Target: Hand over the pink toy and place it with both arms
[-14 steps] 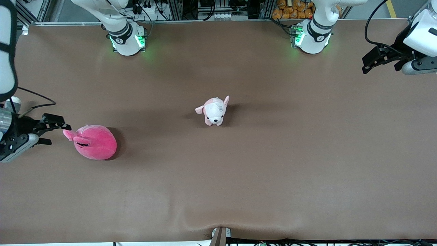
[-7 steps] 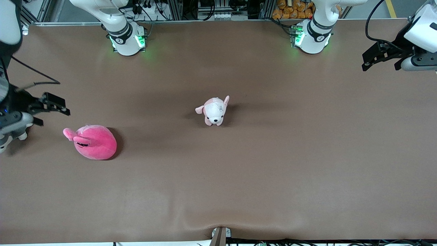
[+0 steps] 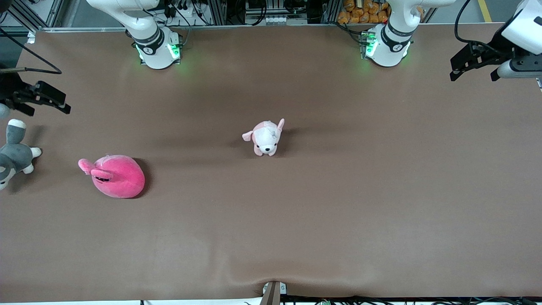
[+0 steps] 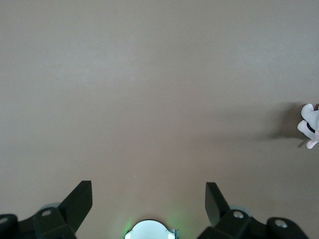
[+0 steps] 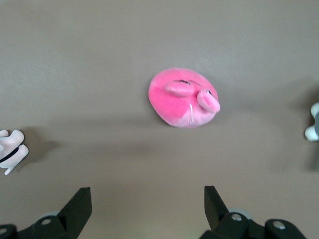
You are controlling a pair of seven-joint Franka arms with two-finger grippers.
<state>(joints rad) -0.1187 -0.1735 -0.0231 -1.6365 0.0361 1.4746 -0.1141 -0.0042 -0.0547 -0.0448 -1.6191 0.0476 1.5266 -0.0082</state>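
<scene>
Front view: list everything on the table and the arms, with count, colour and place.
Round hot-pink plush toy: one, bright pink, on the table toward the right arm's end.
Small puppy plush: one, pale pink and white, mid-table, farther from the front camera than the pink toy.
Grey-and-white plush animal: one, at the table edge, right arm's end.
Table: one, brown.
Right gripper: one, black, open, over the right arm's end.
Left gripper: one, black, open, over the left arm's end.

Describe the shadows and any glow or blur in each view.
Front view: green glow at both arm bases, soft shadow beside the pink toy. Right wrist view: the pink toy looks slightly soft, with a faint shadow. Left wrist view: green glow around the arm base at the bottom edge; only the puppy plush casts a shadow.
</scene>
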